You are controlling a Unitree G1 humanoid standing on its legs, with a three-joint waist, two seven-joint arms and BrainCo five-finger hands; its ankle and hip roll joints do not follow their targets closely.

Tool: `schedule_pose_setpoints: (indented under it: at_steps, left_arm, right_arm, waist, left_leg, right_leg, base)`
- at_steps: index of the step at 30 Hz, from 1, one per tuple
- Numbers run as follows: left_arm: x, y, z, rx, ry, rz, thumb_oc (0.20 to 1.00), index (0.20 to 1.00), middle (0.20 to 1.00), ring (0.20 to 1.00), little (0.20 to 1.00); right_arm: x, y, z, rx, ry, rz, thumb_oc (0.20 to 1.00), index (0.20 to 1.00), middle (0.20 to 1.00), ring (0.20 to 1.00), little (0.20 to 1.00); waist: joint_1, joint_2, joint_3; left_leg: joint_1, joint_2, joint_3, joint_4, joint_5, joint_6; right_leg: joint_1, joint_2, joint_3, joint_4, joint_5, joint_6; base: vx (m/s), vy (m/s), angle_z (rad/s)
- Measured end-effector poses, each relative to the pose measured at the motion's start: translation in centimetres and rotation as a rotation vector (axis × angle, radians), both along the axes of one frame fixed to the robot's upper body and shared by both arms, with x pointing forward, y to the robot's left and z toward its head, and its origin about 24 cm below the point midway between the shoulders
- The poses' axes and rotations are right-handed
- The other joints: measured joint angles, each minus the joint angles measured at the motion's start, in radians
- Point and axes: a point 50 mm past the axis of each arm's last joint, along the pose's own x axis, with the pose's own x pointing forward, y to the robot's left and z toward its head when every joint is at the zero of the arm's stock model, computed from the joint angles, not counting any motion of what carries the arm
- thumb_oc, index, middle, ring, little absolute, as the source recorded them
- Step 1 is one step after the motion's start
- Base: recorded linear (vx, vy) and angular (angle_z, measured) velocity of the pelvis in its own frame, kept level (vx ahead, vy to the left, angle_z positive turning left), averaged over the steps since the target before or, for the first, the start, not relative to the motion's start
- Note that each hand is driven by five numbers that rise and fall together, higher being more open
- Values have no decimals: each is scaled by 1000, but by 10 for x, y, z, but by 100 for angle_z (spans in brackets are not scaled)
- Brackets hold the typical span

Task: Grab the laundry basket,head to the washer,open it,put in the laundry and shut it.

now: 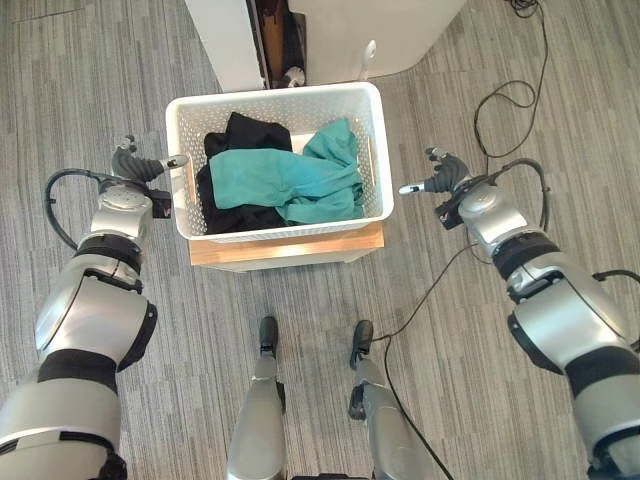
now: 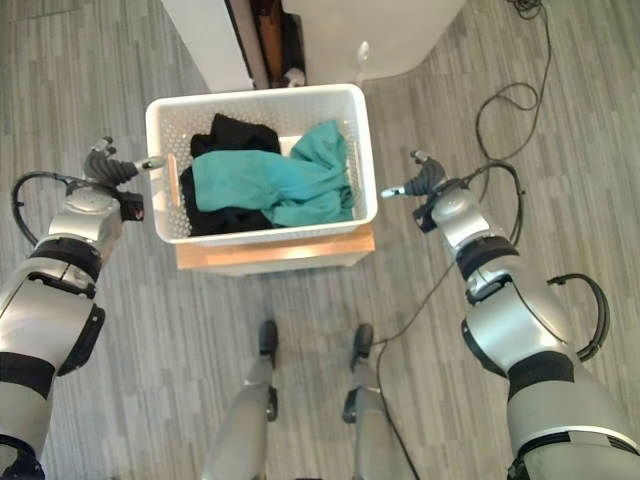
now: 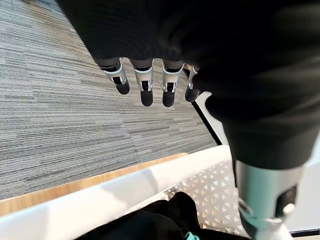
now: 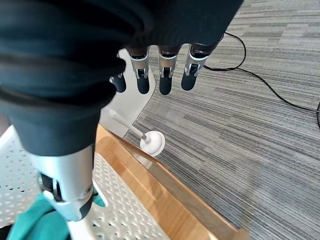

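A white perforated laundry basket (image 1: 378, 150) is sitting on a low wooden stand (image 1: 290, 247) on the grey striped carpet floor (image 1: 90, 90), directly ahead of the robot. Inside it, a teal garment (image 1: 290, 180) is lying across the middle and right part, draped over black clothing (image 1: 245, 135) that is filling the left and far side.

The left robot hand (image 1: 135, 163) is hovering just beside the basket's left wall, level with the rim; its thumb is reaching toward the rim, though whether it is touching cannot be told. In the left wrist view its fingers (image 3: 146, 87) are hanging straight and spread apart over the floor, curled round nothing, with the basket's white rim (image 3: 100, 200) lying below the thumb.

The right robot hand (image 1: 445, 180) is hanging near the basket's right wall, a small gap apart from it, with its thumb pointing toward the basket. In the right wrist view its fingers (image 4: 165, 75) are likewise extending straight and apart, holding nothing, while the edge of the stand and the basket's lattice wall (image 4: 120, 210) are showing beneath the thumb.

Beyond the basket, a white cabinet (image 1: 225, 40) is standing against the far side, and a small white upright object with a round base (image 4: 152, 142) is resting on the floor beside it.
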Motion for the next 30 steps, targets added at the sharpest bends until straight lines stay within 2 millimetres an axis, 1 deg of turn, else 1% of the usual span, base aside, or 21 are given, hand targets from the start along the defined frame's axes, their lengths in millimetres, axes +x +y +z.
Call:
schedule_pose_setpoints:
  at_steps: [2,4,8,12,14,18,22,25,28,30]
  left_arm:
    - [1,-2,2,3,-2,-11,1000,1000,1000,1000,1000]
    - [5,-10,10,17,-14,-31,1000,1000,1000,1000,1000]
    - [8,-17,10,25,-13,-51,1000,1000,1000,1000,1000]
    - [10,-23,11,27,-12,-65,1000,1000,1000,1000,1000]
    - [13,-32,10,21,-13,-91,1000,1000,1000,1000,1000]
    - [15,-38,14,29,-10,-119,1000,1000,1000,1000,1000]
    - [15,-38,19,60,-6,-118,1000,1000,1000,1000,1000]
    - [15,-35,24,77,-8,-108,1000,1000,1000,1000,1000]
    - [15,-35,25,78,-10,-107,1000,1000,1000,1000,1000]
    - [15,-35,25,78,-8,-107,1000,1000,1000,1000,1000]
  right_arm:
    - [-1,-5,-3,0,12,-20,1000,1000,1000,1000,1000]
    - [-2,-12,-4,-1,25,-52,1000,1000,1000,1000,1000]
    - [-1,-9,-7,9,34,-51,1000,1000,1000,1000,1000]
    - [-2,-11,-8,34,42,-66,1000,1000,1000,1000,1000]
    - [0,-12,0,50,30,-79,1000,1000,1000,1000,1000]
    - [2,-11,17,80,-9,-88,1000,1000,1000,1000,1000]
    - [3,-14,28,78,-37,-96,1000,1000,1000,1000,1000]
    - [2,-20,34,91,-53,-110,1000,1000,1000,1000,1000]
    - [2,-23,41,109,-74,-114,1000,1000,1000,1000,1000]
    - [2,-24,49,108,-95,-116,1000,1000,1000,1000,1000]
  waist:
    - [2,0,0]
    - [10,1,0]
    - [20,1,0]
    - [27,1,0]
    - [29,2,0]
    - [29,4,1]
    - [29,5,1]
    - [29,6,1]
    - [28,6,1]
    - [26,6,1]
  left_leg:
    - [-9,-1,-11,2,0,0]
    - [-33,-3,-16,12,0,0]
    - [-56,-6,-18,21,1,0]
    - [-68,-7,-21,23,1,0]
    - [-83,-11,-29,30,1,0]
    - [-92,-15,-30,31,1,1]
    - [-91,-18,-30,31,1,1]
    - [-90,-19,-30,31,1,1]
    - [-89,-19,-29,31,2,1]
    - [-89,-19,-28,31,2,2]
  right_leg:
    - [-3,-1,-7,0,0,0]
    - [-18,-2,-14,0,2,-2]
    - [-36,-4,-17,0,6,-1]
    - [-44,-6,-20,0,6,-1]
    - [-53,-9,-24,0,6,-1]
    - [-60,-12,-25,0,7,0]
    - [-60,-16,-25,0,7,0]
    - [-60,-17,-24,0,7,1]
    - [-60,-17,-23,0,8,1]
    - [-60,-17,-23,0,8,2]
  base:
    - [-6,13,12]
    - [-5,5,10]
    - [-1,0,1]
    - [2,-1,1]
    - [17,-4,8]
    - [18,6,1]
    - [0,0,0]
    - [0,0,0]
    - [0,0,0]
    - [0,0,0]
